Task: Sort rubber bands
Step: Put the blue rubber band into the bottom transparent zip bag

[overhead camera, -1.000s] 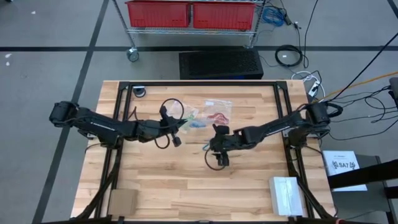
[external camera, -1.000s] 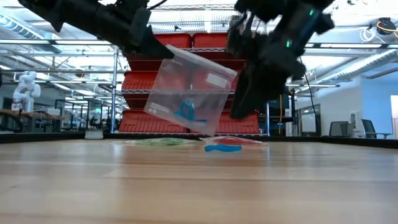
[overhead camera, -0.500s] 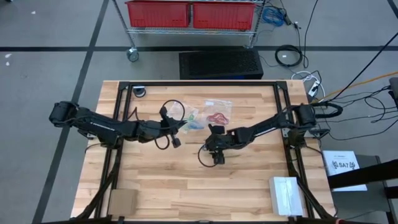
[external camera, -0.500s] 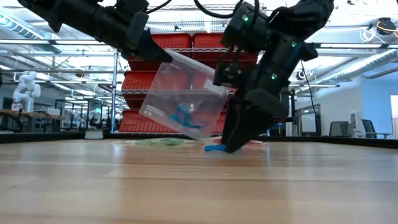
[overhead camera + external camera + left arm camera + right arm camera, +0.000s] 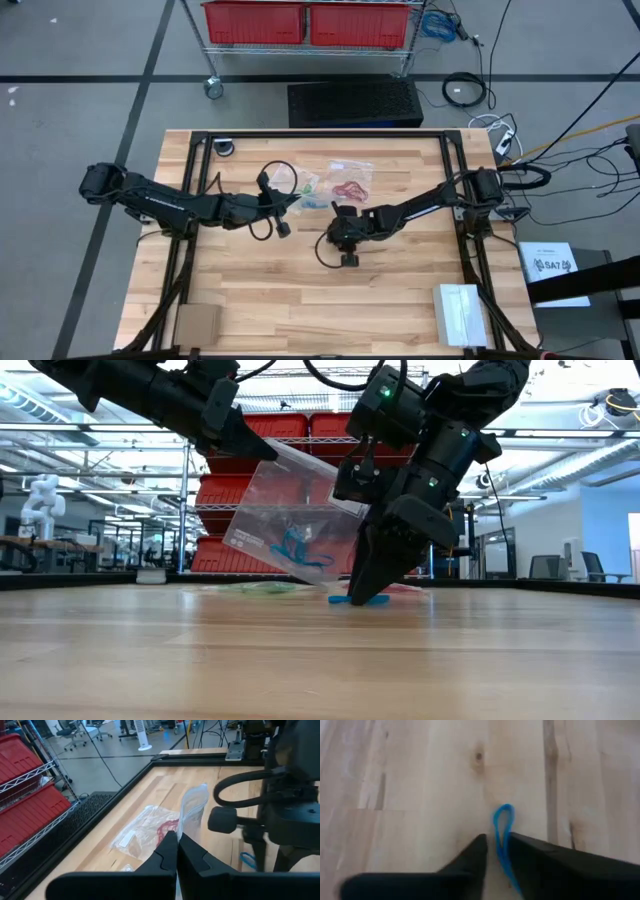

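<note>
My left gripper (image 5: 238, 438) is shut on a clear zip bag (image 5: 295, 520) that hangs above the middle of the table with blue rubber bands (image 5: 295, 545) inside. My right gripper (image 5: 496, 840) has come down beside the bag, fingertips at the tabletop, closing on a single blue rubber band (image 5: 502, 827) lying on the wood (image 5: 345, 600). Farther back, two more clear bags lie flat on the table, one with red bands (image 5: 350, 186), one with green bands (image 5: 310, 184). My left gripper pinches the bag's upper edge (image 5: 181, 832) between its two shut fingers, coming nearly level from the table's left. The bag hangs below the fingers, tilted and clear of the table. My right gripper has the blue band (image 5: 500, 845) between its two fingers, slanting steeply down from the table's right. The band lies in a narrow loop whose free end (image 5: 505, 810) sticks out past the fingertips, on the table.
A black cable loop (image 5: 278, 175) hangs off the left arm. A cardboard box (image 5: 195, 322) sits at the near left corner, a white box (image 5: 458, 312) at the near right. Black frame rails (image 5: 330, 135) border the table. Bare wood lies toward the near edge.
My right gripper has gone down and toward the table's left onto the blue band, and its fingers have drawn together about it. The held bag has swung a little, its lower end now nearer the table's left.
</note>
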